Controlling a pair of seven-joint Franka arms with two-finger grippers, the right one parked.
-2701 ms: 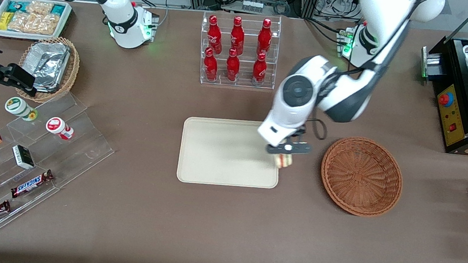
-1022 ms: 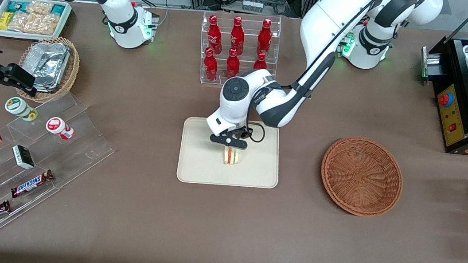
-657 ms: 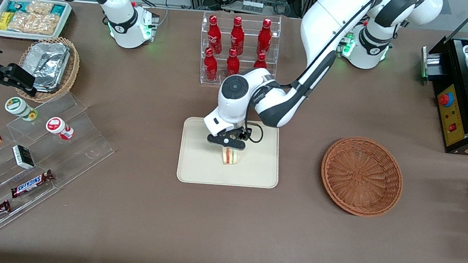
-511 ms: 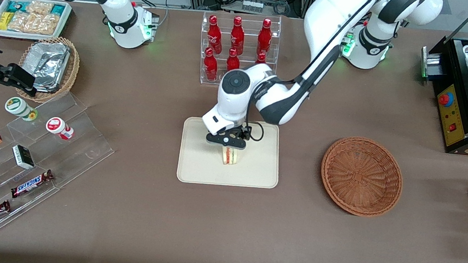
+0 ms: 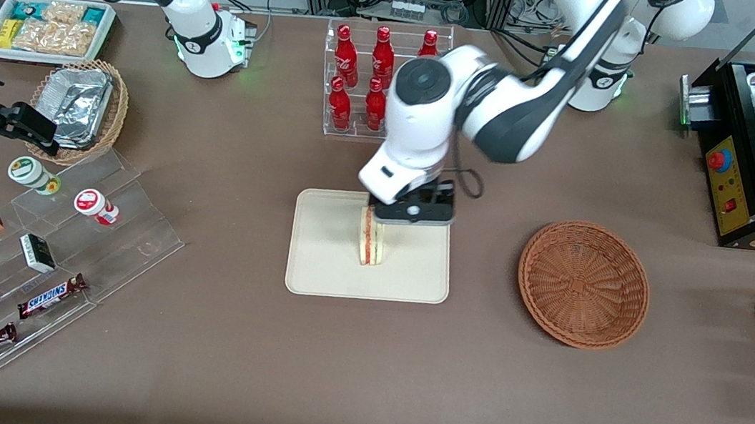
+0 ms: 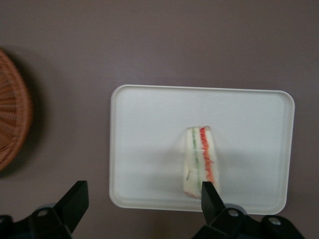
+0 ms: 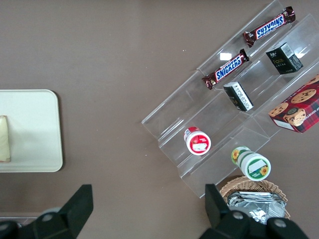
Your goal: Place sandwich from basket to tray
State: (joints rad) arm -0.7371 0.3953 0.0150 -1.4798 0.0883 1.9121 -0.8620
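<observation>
The sandwich (image 5: 371,244) stands on its edge on the cream tray (image 5: 327,267), near the tray's middle, with its red and green filling stripes showing. In the left wrist view the sandwich (image 6: 199,159) rests alone on the tray (image 6: 149,124), touched by nothing. My gripper (image 5: 412,210) hangs well above the tray, open, with nothing between its fingers; its dark fingertips (image 6: 78,191) are spread wide around the gripper midpoint (image 6: 143,191). The reddish-brown basket (image 5: 583,284) sits empty beside the tray, toward the working arm's end, and its rim (image 6: 10,129) shows in the wrist view.
A clear rack of red bottles (image 5: 384,83) stands farther from the front camera than the tray. A stepped acrylic shelf (image 5: 55,252) with snacks, a tan basket of foil trays (image 5: 77,107) and a white snack bin (image 5: 47,27) lie toward the parked arm's end.
The gripper carried the sandwich from beside the basket onto the tray, let go of it and rose high. The sandwich stays standing on the tray.
</observation>
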